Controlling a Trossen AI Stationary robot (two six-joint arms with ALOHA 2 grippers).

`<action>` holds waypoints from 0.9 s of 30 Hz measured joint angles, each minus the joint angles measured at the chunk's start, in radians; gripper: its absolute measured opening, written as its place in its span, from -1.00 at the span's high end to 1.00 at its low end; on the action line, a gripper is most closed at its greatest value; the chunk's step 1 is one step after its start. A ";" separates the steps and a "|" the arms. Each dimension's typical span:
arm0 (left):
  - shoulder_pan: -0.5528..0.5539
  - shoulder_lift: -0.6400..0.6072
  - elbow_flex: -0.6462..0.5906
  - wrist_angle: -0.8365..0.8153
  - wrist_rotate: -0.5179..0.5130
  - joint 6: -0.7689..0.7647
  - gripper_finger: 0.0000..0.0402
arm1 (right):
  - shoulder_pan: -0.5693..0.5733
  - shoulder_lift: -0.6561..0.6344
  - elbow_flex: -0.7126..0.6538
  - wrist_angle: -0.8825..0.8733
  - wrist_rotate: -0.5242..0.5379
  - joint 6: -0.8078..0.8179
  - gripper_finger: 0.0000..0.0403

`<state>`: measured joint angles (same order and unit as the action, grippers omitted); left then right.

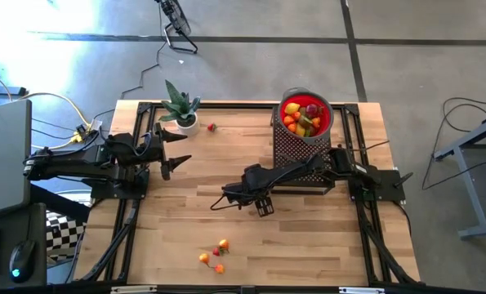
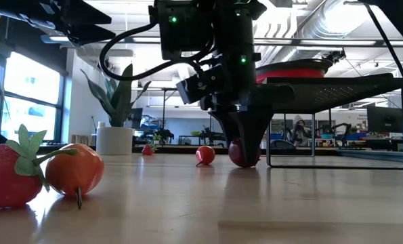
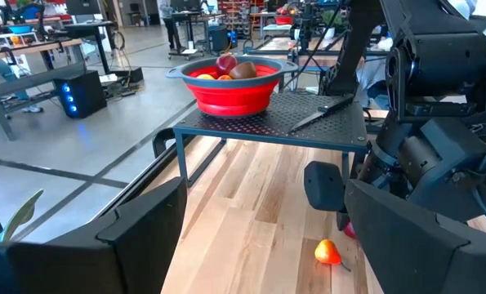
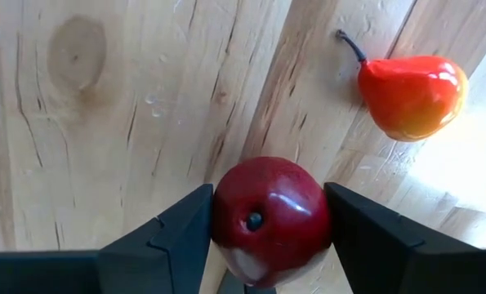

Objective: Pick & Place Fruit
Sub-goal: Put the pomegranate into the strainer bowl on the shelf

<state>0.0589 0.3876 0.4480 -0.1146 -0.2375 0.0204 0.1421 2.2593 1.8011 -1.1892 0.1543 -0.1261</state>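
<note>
My right gripper [image 4: 269, 245] stands at the table's middle [image 1: 229, 196], fingers pointing down, shut on a dark red toy apple [image 4: 271, 214]; the low view also shows the apple [image 2: 242, 154]. A red-orange pear [image 4: 410, 94] lies on the table close beside it. A red bowl [image 1: 306, 117] holding several fruits sits on a black mesh stand [image 1: 300, 155] at the far right. Four small fruits [image 1: 214, 257] lie near the front edge, and a strawberry [image 1: 211, 126] lies by the plant. My left gripper [image 1: 177, 159] waits open at the left, holding nothing. My right gripper pinches the apple's two opposite sides [image 4: 218, 216] between its two fingers, coming from above and pointing down. The apple's stem end faces the wrist camera. In the low view the apple's underside [image 2: 243, 165] is at the table top.
A potted green plant [image 1: 180, 110] stands at the far left. A knife [image 3: 320, 113] lies on the mesh stand beside the bowl. A strawberry [image 2: 8, 177] and an orange fruit [image 2: 72, 169] lie close to the low camera. Bare wood lies between the gripper and the front edge.
</note>
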 joint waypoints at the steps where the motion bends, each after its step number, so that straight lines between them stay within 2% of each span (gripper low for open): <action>1: 0.000 0.000 0.000 0.000 0.000 0.000 -0.63 | 0.000 0.000 0.000 0.000 0.000 0.000 -0.07; 15: 0.000 0.000 0.000 0.000 0.000 0.000 -0.63 | 0.003 -0.013 0.000 -0.010 -0.001 0.042 -0.05; 27: 0.000 0.000 0.000 0.001 0.000 -0.003 -0.63 | 0.004 -0.156 0.000 0.110 0.000 0.101 -0.04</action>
<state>0.0589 0.3878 0.4480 -0.1139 -0.2375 0.0173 0.1459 2.1031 1.8015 -1.0797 0.1544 -0.0251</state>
